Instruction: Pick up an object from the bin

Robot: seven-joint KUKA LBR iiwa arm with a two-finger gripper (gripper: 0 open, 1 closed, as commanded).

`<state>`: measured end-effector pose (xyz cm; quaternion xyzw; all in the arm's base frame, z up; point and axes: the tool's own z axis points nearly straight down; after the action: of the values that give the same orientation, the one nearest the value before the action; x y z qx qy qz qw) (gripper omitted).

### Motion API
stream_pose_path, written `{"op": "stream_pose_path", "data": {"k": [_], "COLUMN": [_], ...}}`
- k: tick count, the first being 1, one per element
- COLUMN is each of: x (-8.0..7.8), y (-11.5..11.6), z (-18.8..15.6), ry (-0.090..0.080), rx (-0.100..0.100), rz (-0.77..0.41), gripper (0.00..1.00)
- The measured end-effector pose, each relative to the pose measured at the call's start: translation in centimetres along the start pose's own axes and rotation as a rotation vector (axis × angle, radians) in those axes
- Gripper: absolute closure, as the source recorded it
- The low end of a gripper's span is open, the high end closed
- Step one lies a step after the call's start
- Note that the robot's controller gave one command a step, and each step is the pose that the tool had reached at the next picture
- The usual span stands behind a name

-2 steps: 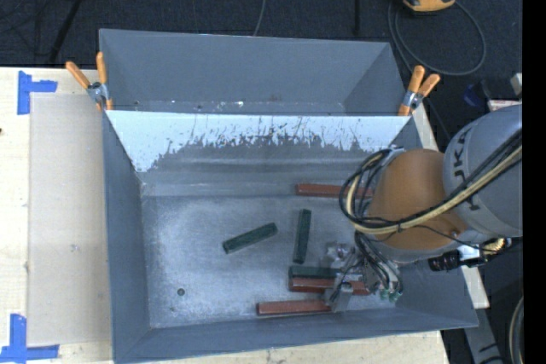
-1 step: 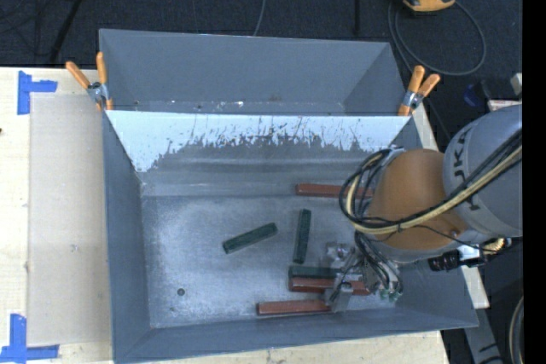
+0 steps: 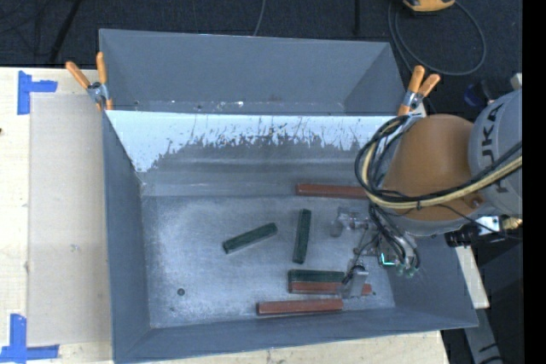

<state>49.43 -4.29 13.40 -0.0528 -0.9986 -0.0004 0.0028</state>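
My gripper (image 3: 358,268) hangs low over the bin's floor at the front right, under the orange wrist cover. It is right at the right end of a dark green bar (image 3: 314,278) that lies flat there. A reddish-brown bar (image 3: 368,290) lies against that green bar's front side, mostly in plain view. Just in front, near the bin's front wall, lies a second reddish-brown bar (image 3: 299,308). Whether the gripper touches the green bar I cannot tell.
Another dark green bar (image 3: 301,236) stands lengthwise left of the gripper, and a third (image 3: 250,238) lies slanted mid-floor. A reddish-brown bar (image 3: 331,191) lies by the back slope, its right end under the arm's cables. The floor's left part holds nothing but a small dark speck (image 3: 181,292).
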Motion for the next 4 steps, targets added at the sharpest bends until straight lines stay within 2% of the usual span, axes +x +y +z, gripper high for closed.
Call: {"op": "stream_pose_path", "data": {"k": [1,2,3,4], "x": [-1.4,-0.5,0.4,-1.1], "y": [0.1,-0.2,0.1,-3.6], "z": [-6.9,-5.0,2.0,5.4], "ry": [-0.002,-0.017,-0.007,-0.004], "rx": [0.0,0.001,0.001,-0.001], "rz": [0.001,-0.089,-0.206,-0.157], "gripper": [0.0,0.0,0.0,0.0]}}
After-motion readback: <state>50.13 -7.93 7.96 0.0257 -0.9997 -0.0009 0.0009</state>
